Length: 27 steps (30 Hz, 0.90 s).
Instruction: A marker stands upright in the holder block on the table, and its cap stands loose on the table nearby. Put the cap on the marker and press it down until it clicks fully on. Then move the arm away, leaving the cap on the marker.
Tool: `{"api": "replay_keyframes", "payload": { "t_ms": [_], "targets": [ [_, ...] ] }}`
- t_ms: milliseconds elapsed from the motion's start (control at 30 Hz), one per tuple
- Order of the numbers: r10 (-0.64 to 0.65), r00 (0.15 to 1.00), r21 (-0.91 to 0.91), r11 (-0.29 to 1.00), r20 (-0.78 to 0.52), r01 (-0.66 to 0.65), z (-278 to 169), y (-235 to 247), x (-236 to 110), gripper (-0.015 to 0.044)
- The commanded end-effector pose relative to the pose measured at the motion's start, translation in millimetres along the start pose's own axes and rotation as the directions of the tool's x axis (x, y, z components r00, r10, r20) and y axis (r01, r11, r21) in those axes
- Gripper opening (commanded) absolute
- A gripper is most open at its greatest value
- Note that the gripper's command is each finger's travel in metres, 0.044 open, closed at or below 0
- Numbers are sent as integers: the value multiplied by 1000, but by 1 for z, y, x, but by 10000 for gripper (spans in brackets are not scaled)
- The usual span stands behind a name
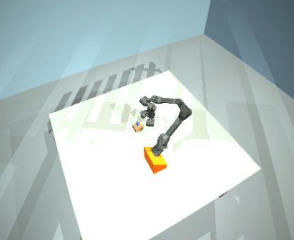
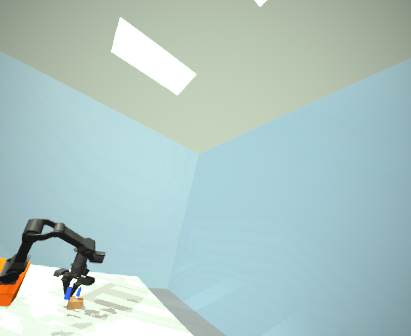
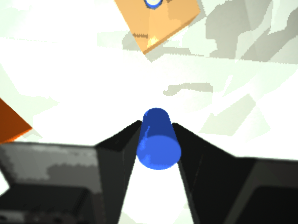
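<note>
Jaws clamp the blue cap (image 3: 158,140) above the counter (image 1: 104,186)

Partly closed, they pinch its round sides, lifted near the tan block (image 3: 162,22) holding the marker (image 2: 78,291). The smooth, stubby cylinder likely weighs little, stiff but slippery; a mid-body grip suits pressing it down.

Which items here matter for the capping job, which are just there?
Job:
- blue cylindrical cap, held in the dark pincer
- blue-tipped marker
- tan wooden holder block

Just there:
- orange base block under the arm
- white table
</note>
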<state>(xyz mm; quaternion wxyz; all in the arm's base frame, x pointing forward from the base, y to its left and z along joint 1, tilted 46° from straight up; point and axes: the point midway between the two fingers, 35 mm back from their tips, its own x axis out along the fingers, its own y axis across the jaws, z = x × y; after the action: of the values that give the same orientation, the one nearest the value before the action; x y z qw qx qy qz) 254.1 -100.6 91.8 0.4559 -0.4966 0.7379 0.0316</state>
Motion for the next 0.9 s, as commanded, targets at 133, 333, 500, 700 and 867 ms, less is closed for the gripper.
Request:
{"api": "replay_keyframes", "payload": {
  "t_ms": [133, 333, 500, 700, 867],
  "targets": [
    [5, 1000, 1, 1000, 7, -5, 23, -2, -10, 0],
    [6, 1000, 1, 1000, 9, -6, 41, -3, -17, 0],
    [6, 1000, 1, 1000, 9, -6, 56, -2, -23, 0],
    [6, 1000, 2, 1000, 8, -6, 74, 1, -30, 0],
    [5, 1000, 3, 1000, 6, -5, 89, 4, -36, 0]
  ]
}}
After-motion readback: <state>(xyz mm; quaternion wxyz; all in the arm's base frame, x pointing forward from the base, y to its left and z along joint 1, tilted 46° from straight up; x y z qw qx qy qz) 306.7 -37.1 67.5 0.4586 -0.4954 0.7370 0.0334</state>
